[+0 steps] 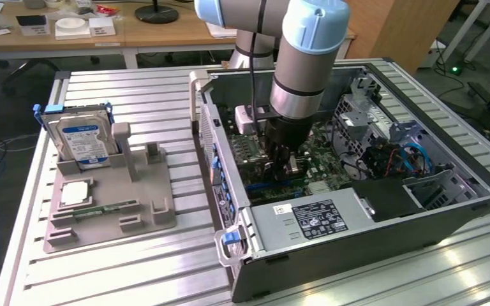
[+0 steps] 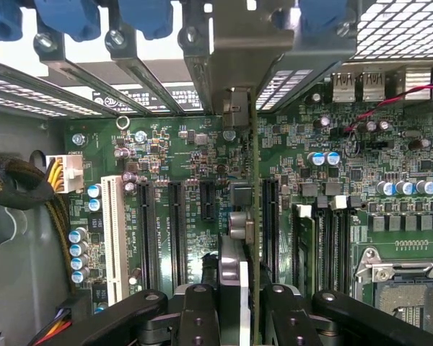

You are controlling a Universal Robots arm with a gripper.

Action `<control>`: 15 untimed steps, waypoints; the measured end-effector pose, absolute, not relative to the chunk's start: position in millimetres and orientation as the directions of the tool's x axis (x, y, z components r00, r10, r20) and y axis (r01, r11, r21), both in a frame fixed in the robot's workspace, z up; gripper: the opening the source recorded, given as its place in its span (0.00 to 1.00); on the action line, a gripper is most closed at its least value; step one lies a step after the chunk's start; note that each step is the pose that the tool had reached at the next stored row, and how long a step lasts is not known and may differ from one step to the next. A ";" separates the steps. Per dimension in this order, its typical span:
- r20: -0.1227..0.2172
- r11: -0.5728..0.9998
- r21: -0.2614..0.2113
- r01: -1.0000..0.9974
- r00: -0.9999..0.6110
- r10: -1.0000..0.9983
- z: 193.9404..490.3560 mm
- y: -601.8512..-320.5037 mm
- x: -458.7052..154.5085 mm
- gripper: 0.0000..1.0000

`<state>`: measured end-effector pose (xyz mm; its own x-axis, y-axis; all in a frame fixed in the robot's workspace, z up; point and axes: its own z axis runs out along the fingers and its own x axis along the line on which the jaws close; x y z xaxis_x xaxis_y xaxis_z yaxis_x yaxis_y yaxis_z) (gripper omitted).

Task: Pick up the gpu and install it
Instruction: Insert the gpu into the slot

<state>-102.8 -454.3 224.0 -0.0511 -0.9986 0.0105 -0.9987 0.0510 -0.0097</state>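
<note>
Currently the gripper point(image 2: 234, 306) pinches the gpu point(image 2: 239, 216) edge-on between its fingers point(image 2: 198, 313), holding it upright inside the open case point(image 1: 449, 220), directly over the motherboard point(image 2: 166, 151) and in line with its black slots point(image 2: 177, 231). Beside the case, the grey tray point(image 1: 109, 217) on the table point(image 1: 143, 268) holds a hard drive point(image 1: 81, 137) standing upright in its rear holder and a memory stick point(image 1: 104, 209) standing on its long edge.
</note>
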 end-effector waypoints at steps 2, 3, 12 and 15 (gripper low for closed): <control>0.010 0.051 -0.010 -0.999 -0.051 -0.999 224.0 -454.2 -102.8 0.28; 0.010 0.051 -0.010 -0.999 -0.051 -0.999 224.0 -454.2 -102.8 0.28; 0.011 0.049 -0.010 -0.999 -0.049 -0.999 223.8 -452.8 -102.8 0.28; 0.010 0.049 -0.010 -0.999 -0.049 -0.999 223.5 -453.0 -102.9 0.28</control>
